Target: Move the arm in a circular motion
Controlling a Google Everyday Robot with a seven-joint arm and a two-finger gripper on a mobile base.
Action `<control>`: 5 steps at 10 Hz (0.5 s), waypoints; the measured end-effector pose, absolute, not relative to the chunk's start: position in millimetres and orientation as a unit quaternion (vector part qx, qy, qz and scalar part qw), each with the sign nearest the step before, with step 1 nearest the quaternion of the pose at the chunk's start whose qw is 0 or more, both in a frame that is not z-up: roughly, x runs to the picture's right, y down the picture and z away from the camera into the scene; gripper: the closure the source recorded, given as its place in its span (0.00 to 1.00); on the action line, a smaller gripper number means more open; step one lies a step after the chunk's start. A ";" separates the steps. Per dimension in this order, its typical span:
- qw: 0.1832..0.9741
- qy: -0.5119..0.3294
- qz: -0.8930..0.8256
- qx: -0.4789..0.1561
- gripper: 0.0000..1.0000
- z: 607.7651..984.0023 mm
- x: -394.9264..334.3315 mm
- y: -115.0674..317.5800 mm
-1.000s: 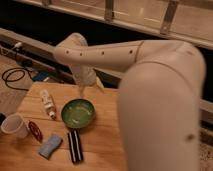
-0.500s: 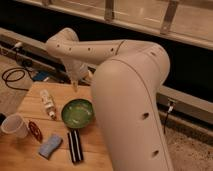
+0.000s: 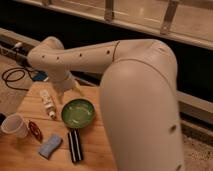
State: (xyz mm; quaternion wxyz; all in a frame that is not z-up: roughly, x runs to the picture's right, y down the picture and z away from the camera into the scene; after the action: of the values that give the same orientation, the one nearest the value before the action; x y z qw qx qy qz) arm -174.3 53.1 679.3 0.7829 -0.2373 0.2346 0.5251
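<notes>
1. Camera view: the huge cream-white arm (image 3: 140,100) fills the right side and reaches left over a wooden worktop (image 3: 25,161).
2. Its gripper (image 3: 67,89) hangs near the worktop's far edge, high up, behind and left of a green bowl (image 3: 78,113) (whether it is clenched cannot be told).

A wooden table (image 3: 17,159) fills the near left, with speckled floor (image 3: 198,150) at the right and a black cable (image 3: 12,77) coiled far left. Behind it a dark wall runs under a pale ledge (image 3: 140,25) with metal posts, in dim, warm light. The gripper (image 3: 67,89) hangs over the table's far edge.
</notes>
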 end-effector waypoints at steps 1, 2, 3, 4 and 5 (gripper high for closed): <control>0.787 0.217 0.521 -0.248 0.35 664.0 -189.4 65.4; 0.793 0.198 0.515 -0.258 0.35 647.3 -205.9 79.2; 0.797 0.183 0.509 -0.267 0.35 631.8 -220.2 92.7; 0.800 0.171 0.506 -0.274 0.35 615.6 -233.4 108.2; 0.798 0.168 0.508 -0.277 0.35 603.8 -239.0 121.5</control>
State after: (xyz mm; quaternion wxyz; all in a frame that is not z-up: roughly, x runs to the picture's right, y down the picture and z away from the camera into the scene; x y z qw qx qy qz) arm -239.0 121.5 603.8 0.7979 -0.2770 0.1681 0.5083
